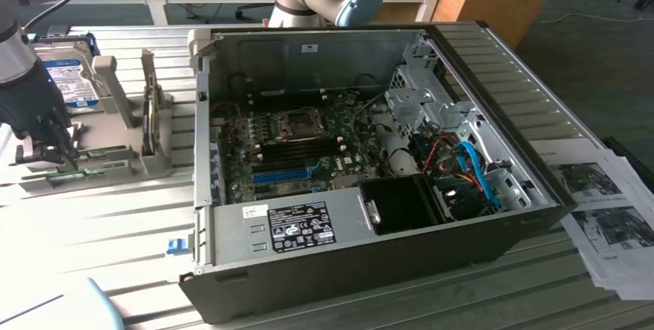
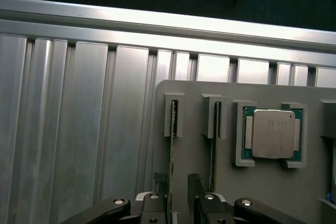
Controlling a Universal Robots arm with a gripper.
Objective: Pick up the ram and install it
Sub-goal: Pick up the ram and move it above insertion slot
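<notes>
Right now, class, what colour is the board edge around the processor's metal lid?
Green; the processor shows best in the wrist view.

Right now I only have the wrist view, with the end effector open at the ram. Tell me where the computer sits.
Observer: The open computer case stands beside the grey tray, on the exterior view's right of it.
Operator: Say what that tray carries out of my sight.
Observer: A hard drive with a blue-white label stands upright in it, beyond the end effector in the exterior view.
Operator: Report anything past the case.
Observer: Printed sheets lie on the exterior view's right of the case.
</notes>
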